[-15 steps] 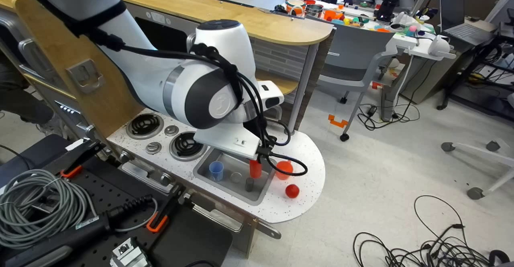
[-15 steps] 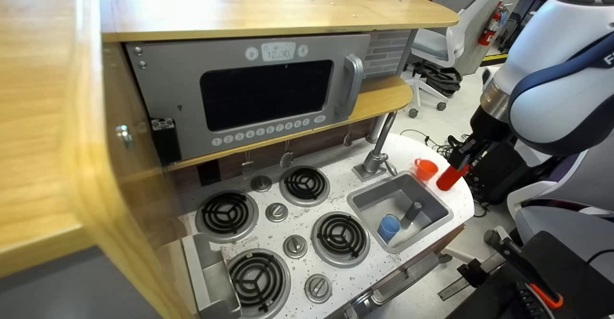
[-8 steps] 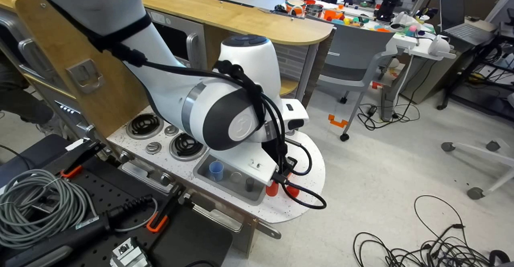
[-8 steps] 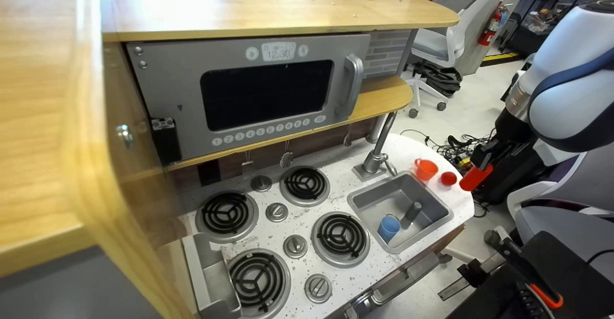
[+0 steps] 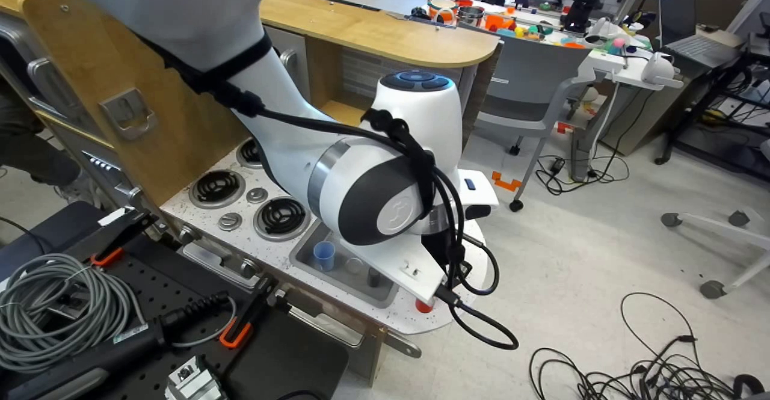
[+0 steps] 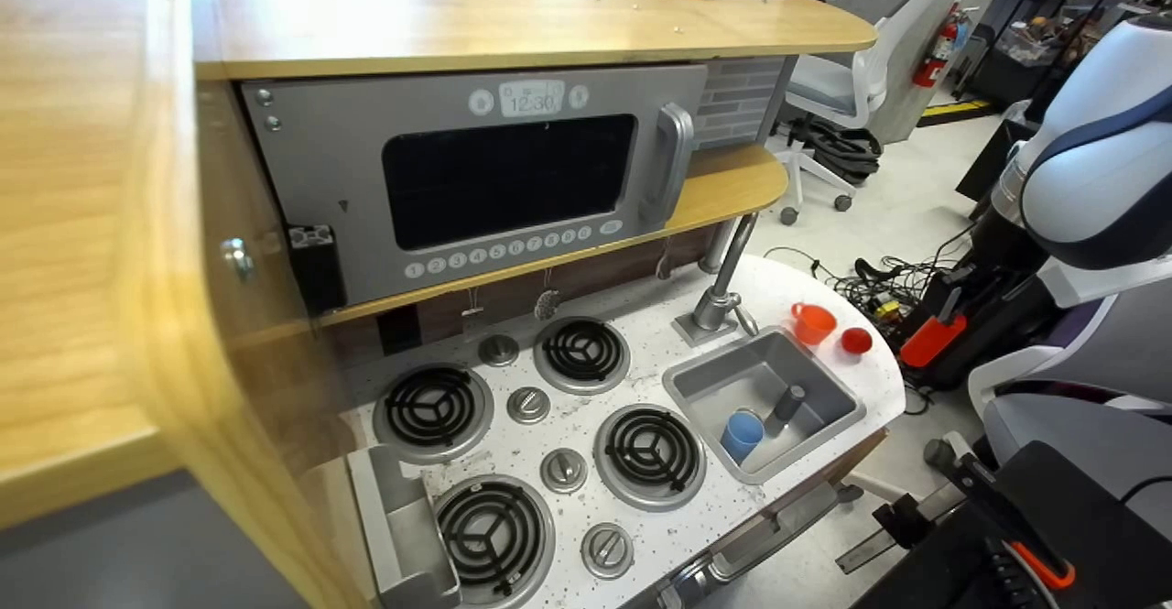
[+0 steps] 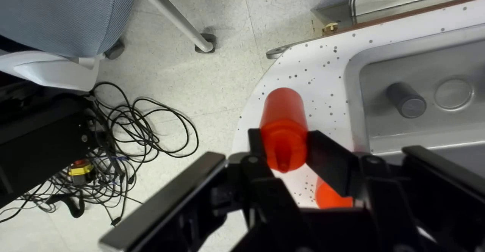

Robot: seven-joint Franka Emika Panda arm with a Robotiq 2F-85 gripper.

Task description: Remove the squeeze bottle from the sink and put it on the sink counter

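My gripper (image 7: 285,138) is shut on the red squeeze bottle (image 7: 284,106), with a finger on each side near its nozzle end. In the wrist view the bottle shows against the white sink counter (image 7: 322,77), near the rounded edge. In an exterior view the bottle (image 6: 933,341) appears past the counter's rounded end, tilted. Its lower end (image 5: 424,306) shows under the arm in an exterior view; the fingers are hidden there. I cannot tell whether its base touches the counter. The grey sink (image 6: 824,382) lies beside it.
A blue cup (image 6: 742,435) and a grey cylinder (image 6: 789,400) are in the sink. A red-orange cup (image 6: 813,323) and a red ball (image 6: 856,341) sit on the counter beside it. The faucet (image 6: 725,284) stands behind the basin. Burners (image 6: 649,444) lie farther along.
The arm has moved away from the sink and burners toward the counter's rounded end, carrying the bottle. In an exterior view the red ball has come into view. The bottle stays gripped.
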